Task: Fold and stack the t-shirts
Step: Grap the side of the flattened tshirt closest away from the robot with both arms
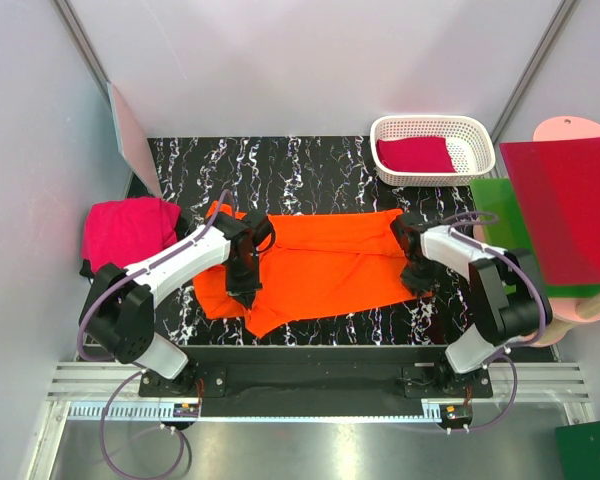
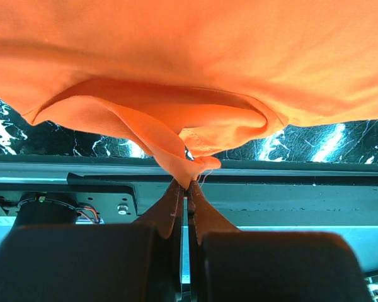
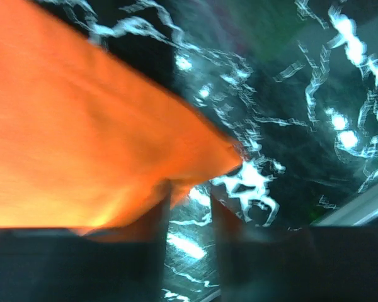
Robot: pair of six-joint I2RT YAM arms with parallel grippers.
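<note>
Pinching a tuck of the orange t-shirt (image 1: 320,260) at its 6 o'clock hem with the left gripper (image 2: 188,187), with jaws pressed fully together on the cloth and no gap showing. Probably gathering that edge in order to lift it and carry it over toward 12 o'clock for a fold.

Hovering the right gripper (image 3: 190,211) at the shirt's 3 o'clock corner, with jaws slightly parted and marble showing between them. Apparently gripping nothing, though blurring badly in that view. Likely lining up on the matching corner, so as to raise both ends together.

Lying spread across the middle of the black marble table (image 1: 310,165), mostly flat, rumpling only around the left pinch.

Holding one folded crimson t-shirt (image 1: 415,155) in the white basket (image 1: 427,122) at 1 o'clock, with nothing else showing inside. Leaving the magenta t-shirt (image 1: 125,230) as a loose bundle at the table's 9 o'clock edge, outside any container.

Judging the orange fold as barely beginning.
</note>
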